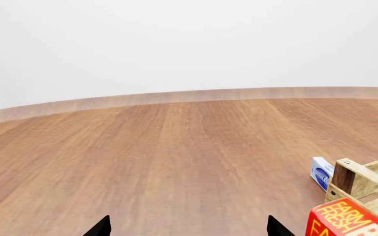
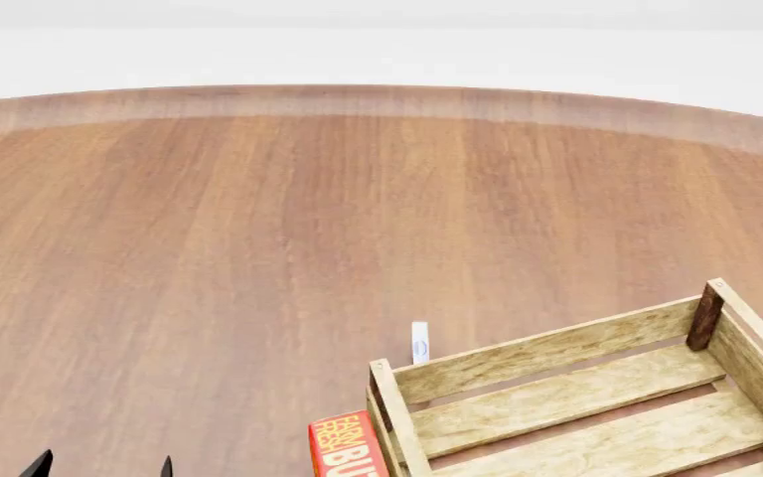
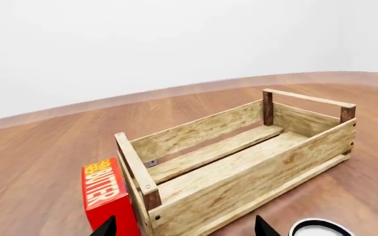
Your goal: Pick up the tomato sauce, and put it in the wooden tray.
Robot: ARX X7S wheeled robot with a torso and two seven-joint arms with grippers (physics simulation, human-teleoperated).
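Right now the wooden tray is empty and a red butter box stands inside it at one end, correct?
Not quite. The wooden tray is empty, but the red butter box stands outside it, on the table against one short end. The right wrist view shows this clearly; the head view agrees.

Light is bright, flat and even in all three renders, with no clear source. The wooden table (image 2: 223, 248) carries no glare and almost no cast shadow; only faint shade sits inside the wooden tray (image 3: 241, 162), ahead of the right pincer. Everything is sharp. The table's far edge is itself curved.
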